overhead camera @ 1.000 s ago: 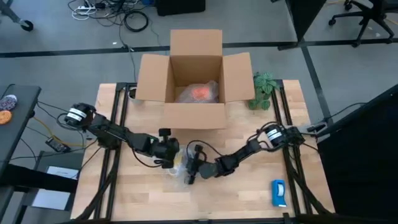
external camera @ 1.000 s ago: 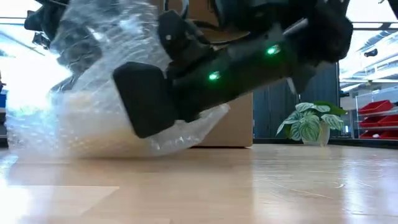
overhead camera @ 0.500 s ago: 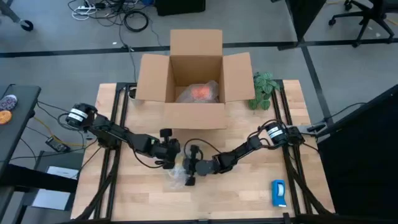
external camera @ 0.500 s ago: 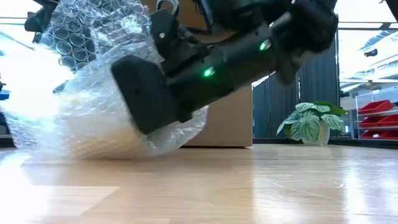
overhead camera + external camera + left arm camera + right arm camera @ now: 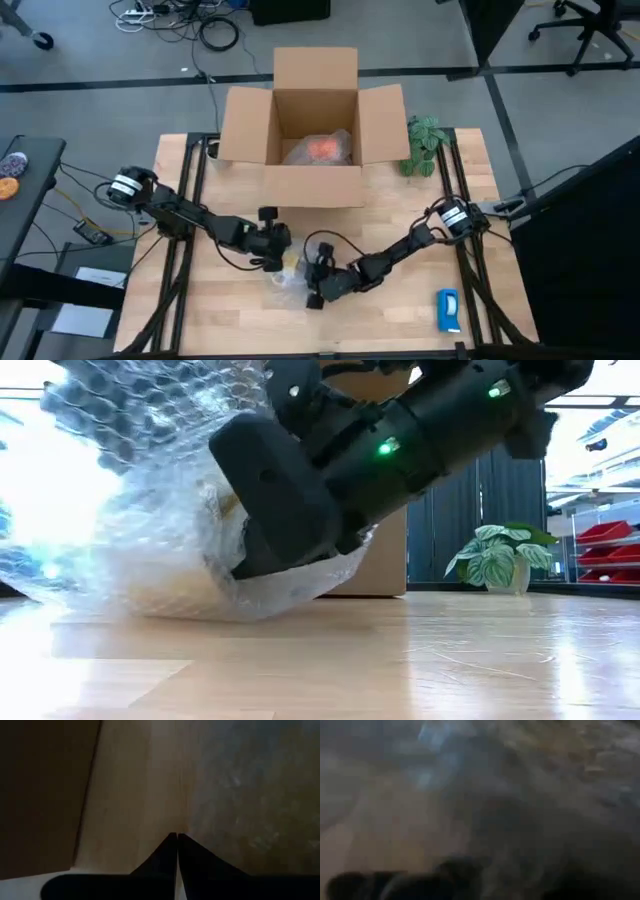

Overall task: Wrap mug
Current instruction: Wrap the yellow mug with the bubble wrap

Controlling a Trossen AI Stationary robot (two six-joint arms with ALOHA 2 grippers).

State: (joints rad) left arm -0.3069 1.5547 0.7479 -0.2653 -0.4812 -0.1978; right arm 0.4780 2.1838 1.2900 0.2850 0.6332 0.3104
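Note:
A bubble-wrap bundle (image 5: 288, 276) (image 5: 170, 560) with a pale yellowish object inside rests on the table's middle. My left gripper (image 5: 272, 252) (image 5: 176, 839) is shut at the bundle's far-left side, where the wrap rises (image 5: 130, 410). From the right, my right gripper (image 5: 315, 285) (image 5: 285, 490) lies against the bundle's near-right side. A bright orange mug (image 5: 322, 148), in clear wrap, lies inside the open cardboard box (image 5: 312, 185). My left gripper seems to pinch the bubble wrap's raised part (image 5: 210, 810) between its fingertips, coming slanting down from the table's left. The left wrist view shows the tips meeting, but the wrap between them cannot be made out. The bundle's bottom stays on the table.
A small potted plant (image 5: 423, 145) stands at the box's right flap. A flat blue-and-white object (image 5: 448, 310) lies near the table's front right corner. Bare wood lies in front of the bundle (image 5: 400, 660).
My right gripper has gone toward the table's near edge along the bundle's right side and looms larger in the low view. The wrap's raised sheet has spread wider above the bundle. The bundle itself has stayed on the table.

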